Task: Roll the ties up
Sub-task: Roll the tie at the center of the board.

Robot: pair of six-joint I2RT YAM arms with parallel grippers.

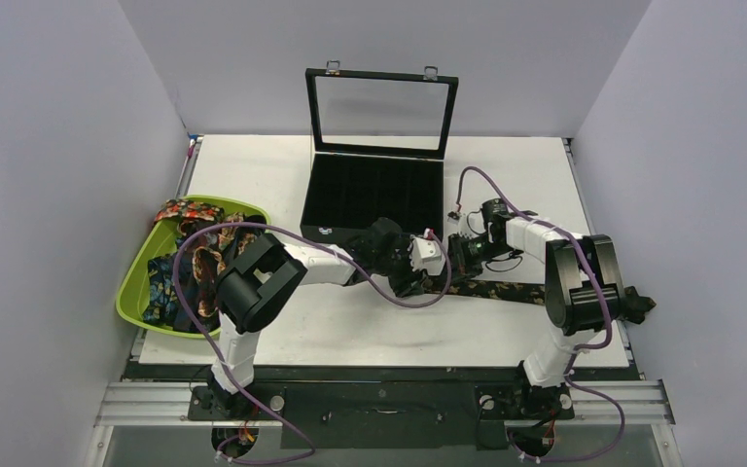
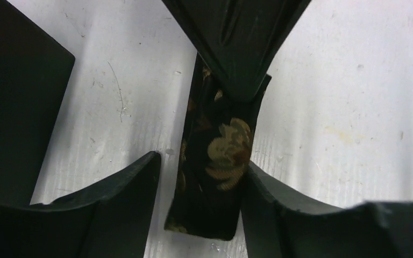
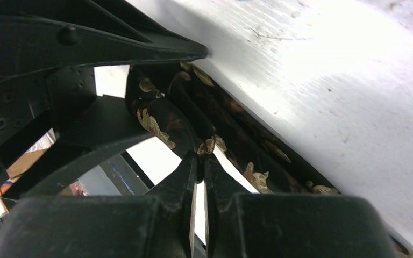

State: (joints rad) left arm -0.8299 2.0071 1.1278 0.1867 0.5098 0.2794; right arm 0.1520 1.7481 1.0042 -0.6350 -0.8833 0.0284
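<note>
Two arms work here, each with one claw. One dark tie (image 1: 506,290) with tan-gold flowers lies flat on the white counter (image 1: 253,175), running from the middle toward the right arm. Its near end sits where the two claws meet.

The left claw (image 2: 203,161) is spread wide, one finger (image 2: 113,204) on each side of the tie's end (image 2: 220,156), and the fabric lies on the counter between them. The right claw (image 3: 200,156) is pressed together, pinching a raised fold of the same tie (image 3: 156,115) at its tips.

More ties (image 1: 190,263), printed in red, orange and blue, are heaped in one green bin (image 1: 131,302) at the left edge of the counter. They are too tangled to count.

One black box (image 1: 336,233) stands at the back of the counter, its glass lid (image 1: 381,76) propped upright and its inside split into compartments.

The counter shows light scratches and scuffs in the wrist views. Plain grey walls (image 1: 49,146) close it in on the left, back and right.
</note>
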